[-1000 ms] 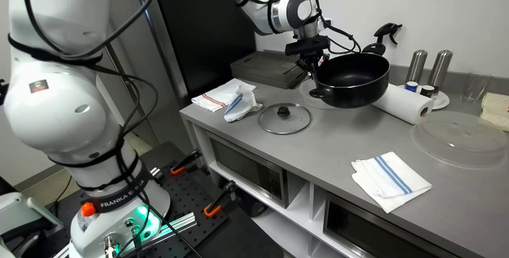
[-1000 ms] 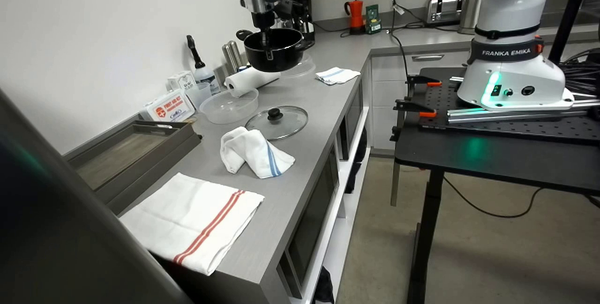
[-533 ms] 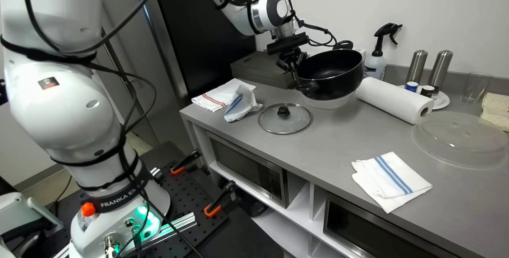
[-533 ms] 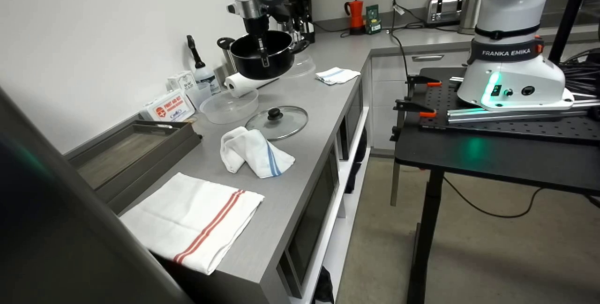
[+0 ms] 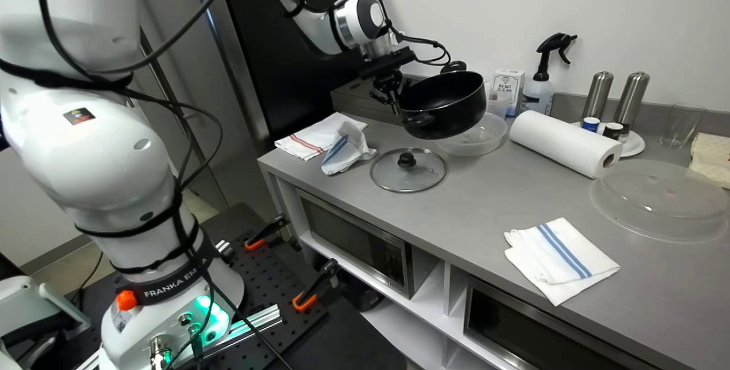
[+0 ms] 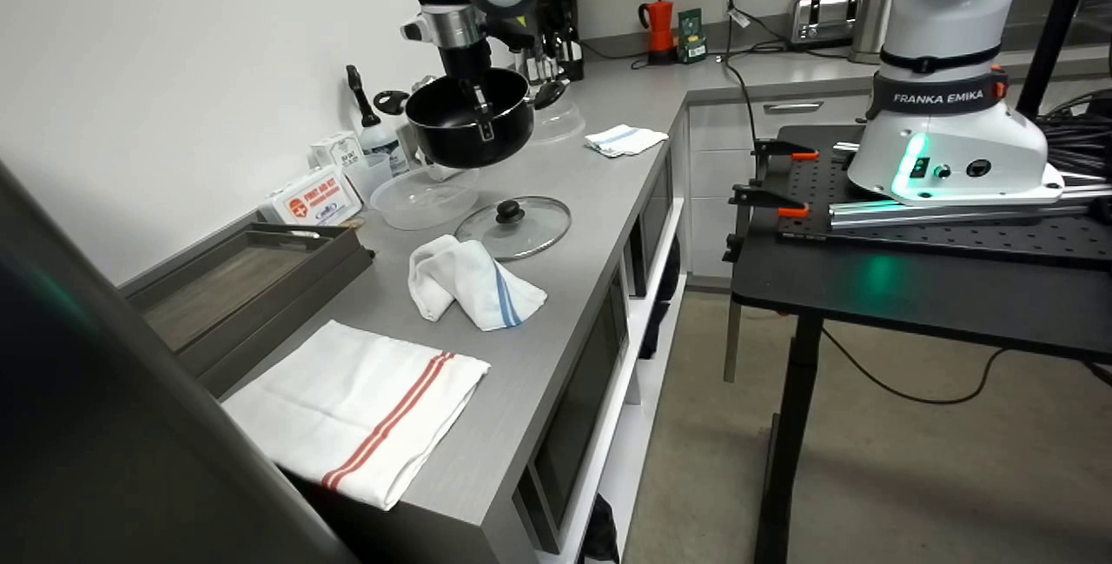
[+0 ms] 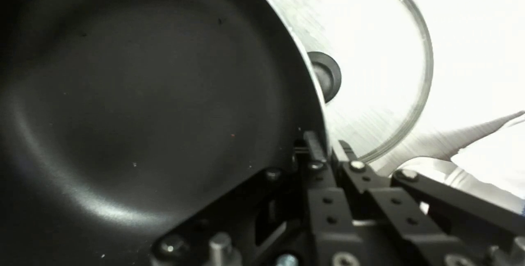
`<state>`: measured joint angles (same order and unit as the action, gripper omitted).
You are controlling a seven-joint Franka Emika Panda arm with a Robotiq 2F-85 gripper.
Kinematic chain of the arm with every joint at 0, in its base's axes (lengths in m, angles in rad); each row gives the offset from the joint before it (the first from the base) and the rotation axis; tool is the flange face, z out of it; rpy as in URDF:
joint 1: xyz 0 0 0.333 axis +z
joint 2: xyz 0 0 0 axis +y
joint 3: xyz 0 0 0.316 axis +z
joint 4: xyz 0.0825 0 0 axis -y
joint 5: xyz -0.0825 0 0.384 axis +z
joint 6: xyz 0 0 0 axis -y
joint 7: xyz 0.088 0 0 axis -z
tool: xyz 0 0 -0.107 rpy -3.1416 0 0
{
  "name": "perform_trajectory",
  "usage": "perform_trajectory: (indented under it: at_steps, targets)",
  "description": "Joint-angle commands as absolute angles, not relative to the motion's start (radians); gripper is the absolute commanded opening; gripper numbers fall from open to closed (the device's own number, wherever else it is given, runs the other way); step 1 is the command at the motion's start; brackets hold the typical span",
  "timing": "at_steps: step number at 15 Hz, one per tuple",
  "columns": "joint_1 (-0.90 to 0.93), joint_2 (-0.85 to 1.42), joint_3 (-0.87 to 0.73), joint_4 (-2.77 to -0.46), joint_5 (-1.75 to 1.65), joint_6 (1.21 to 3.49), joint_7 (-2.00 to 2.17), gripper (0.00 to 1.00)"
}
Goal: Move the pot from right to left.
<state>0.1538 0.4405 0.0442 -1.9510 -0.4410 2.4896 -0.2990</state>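
Note:
The wide black pot (image 5: 450, 122) hangs in the air above the counter, slightly tilted, in both exterior views (image 6: 434, 142). My gripper (image 5: 396, 106) is shut on the pot's rim, beside a side handle. In the wrist view the gripper (image 7: 329, 148) has one finger inside the pot wall and one outside, and the pot's dark interior (image 7: 156, 94) fills the left. The pot looks empty. The glass lid (image 5: 409, 171) with its black knob lies flat on the counter, left of and below the pot; it also shows in the wrist view (image 7: 381, 61).
A clear plastic bowl (image 5: 473, 141) stands on the counter under and behind the pot. A grey tray (image 6: 234, 286), a crumpled towel (image 5: 348, 150) and a red-striped towel (image 6: 373, 408) lie farther left. A paper towel roll (image 5: 564, 142) and spray bottle (image 5: 539, 93) are to the right.
The arm has carried the pot leftward in both exterior views, and nearer to the camera in one of them. More of the clear bowl now shows in an exterior view. The grip has not changed.

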Motion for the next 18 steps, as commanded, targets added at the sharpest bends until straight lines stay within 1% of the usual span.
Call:
perform_trajectory:
  at_steps: [1,9,18]
  targets:
    - [0.188,0.388,0.064,-1.979,-0.487,2.452,-0.308,0.01]
    - [0.247,0.388,0.125,-1.982,-0.507,2.383,-0.330,0.01]
    - [0.308,0.365,0.194,-1.996,-0.525,2.355,-0.371,0.01]
